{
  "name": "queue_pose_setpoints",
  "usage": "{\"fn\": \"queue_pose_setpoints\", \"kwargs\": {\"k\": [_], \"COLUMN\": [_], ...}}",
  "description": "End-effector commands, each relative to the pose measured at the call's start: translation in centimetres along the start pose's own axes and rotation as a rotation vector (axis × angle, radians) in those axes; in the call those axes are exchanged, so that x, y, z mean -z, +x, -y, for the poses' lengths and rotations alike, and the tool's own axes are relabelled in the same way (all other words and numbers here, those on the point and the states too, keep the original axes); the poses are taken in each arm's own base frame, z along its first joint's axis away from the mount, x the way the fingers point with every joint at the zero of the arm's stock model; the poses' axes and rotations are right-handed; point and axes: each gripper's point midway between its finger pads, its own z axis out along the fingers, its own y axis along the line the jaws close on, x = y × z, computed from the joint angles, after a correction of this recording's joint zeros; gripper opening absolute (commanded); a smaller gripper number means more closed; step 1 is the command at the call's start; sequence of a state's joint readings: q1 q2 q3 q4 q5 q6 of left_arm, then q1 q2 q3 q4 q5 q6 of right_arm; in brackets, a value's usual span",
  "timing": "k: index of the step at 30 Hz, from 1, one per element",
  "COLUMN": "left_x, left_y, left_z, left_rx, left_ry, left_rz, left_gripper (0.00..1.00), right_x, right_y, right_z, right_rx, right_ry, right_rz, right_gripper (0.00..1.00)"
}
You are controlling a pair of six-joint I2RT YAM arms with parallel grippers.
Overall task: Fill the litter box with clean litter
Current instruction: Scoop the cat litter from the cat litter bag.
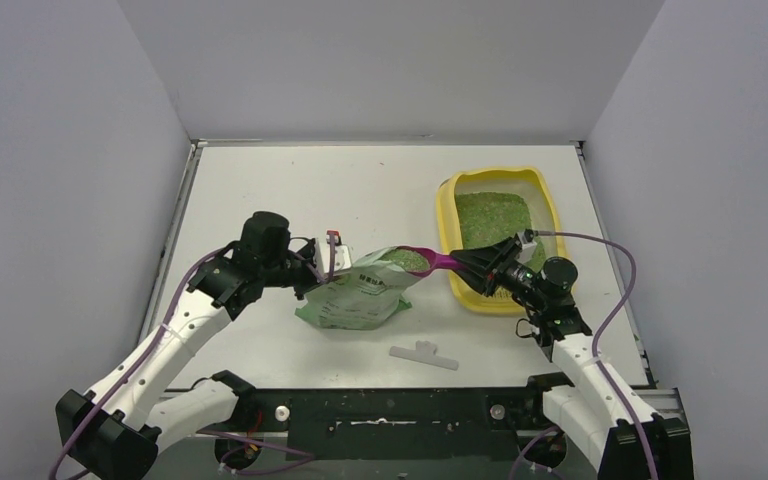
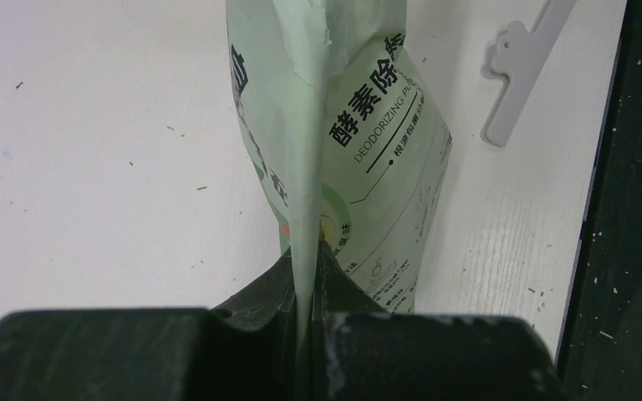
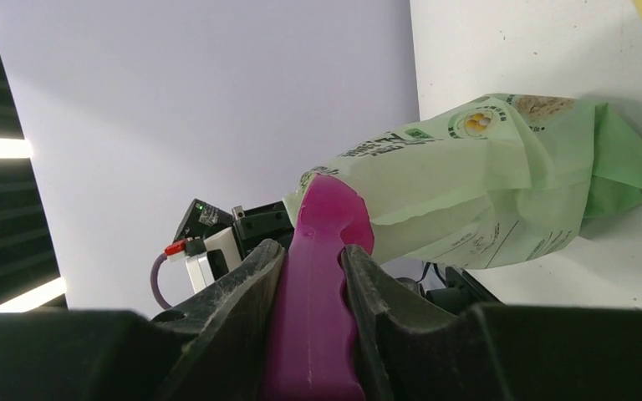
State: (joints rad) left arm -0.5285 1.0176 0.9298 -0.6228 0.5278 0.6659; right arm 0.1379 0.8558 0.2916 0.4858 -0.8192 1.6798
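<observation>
The yellow litter box [image 1: 447, 215] stands at the back right, with green clean litter [image 1: 495, 218] spread inside it. A light-green printed bag [image 1: 355, 295] lies in the middle, its mouth facing right. My left gripper [image 1: 325, 265] is shut on the bag's upper edge, and the left wrist view shows the film [image 2: 368, 125] pinched between my left gripper's [image 2: 313, 251] jaws. My right gripper [image 1: 465, 265] is shut on the handle of a magenta scoop [image 1: 432, 262]. The scoop's bowl sits at the bag's mouth and holds green granules [image 1: 407, 260]. In the right wrist view, my right gripper [image 3: 311, 249] clamps only the scoop [image 3: 326, 251], not the bag [image 3: 485, 184].
A white plastic clip [image 1: 425, 355] lies on the table in front of the bag, and the clip [image 2: 522, 67] also shows in the left wrist view. The black base frame [image 2: 635, 209] runs along the near edge. Grey walls enclose the table on three sides.
</observation>
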Motion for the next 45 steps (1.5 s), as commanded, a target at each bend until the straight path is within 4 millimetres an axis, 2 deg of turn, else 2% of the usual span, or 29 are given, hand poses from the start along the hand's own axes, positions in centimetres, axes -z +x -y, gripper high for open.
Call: {"fn": "queue_pose_setpoints", "kwargs": {"k": [1, 12, 16, 31, 39, 45], "left_x": [0.7, 0.6, 0.7, 0.7, 0.7, 0.7], "left_y": [-1.0, -0.8, -1.4, -1.4, -1.2, -1.3], "left_z": [-0.6, -1.0, -0.9, -1.0, -1.3, -1.3], "left_rx": [-0.041, -0.035, -0.032, -0.042, -0.024, -0.016], "left_ry": [-0.037, -0.055, -0.044, -0.056, -0.087, -0.084], "left_rz": [0.031, 0.014, 0.024, 0.003, 0.0, 0.003], "left_gripper": [0.0, 0.0, 0.0, 0.0, 0.0, 0.06], "right_x": [0.5, 1.2, 1.3, 1.8, 2.4, 3.1], "right_y": [-1.7, -1.8, -1.7, -1.6, -1.5, -2.0], "right_z": [-3.5, -4.8, -5.4, -5.1, -6.1, -7.2], "right_rx": [0.07, 0.061, 0.068, 0.1, 0.117, 0.135], "right_ry": [-0.068, -0.082, -0.08, -0.03, -0.053, -0.075], "right_rz": [0.082, 0.086, 0.085, 0.092, 0.088, 0.11], "right_gripper": [0.0, 0.0, 0.0, 0.0, 0.0, 0.0]}}
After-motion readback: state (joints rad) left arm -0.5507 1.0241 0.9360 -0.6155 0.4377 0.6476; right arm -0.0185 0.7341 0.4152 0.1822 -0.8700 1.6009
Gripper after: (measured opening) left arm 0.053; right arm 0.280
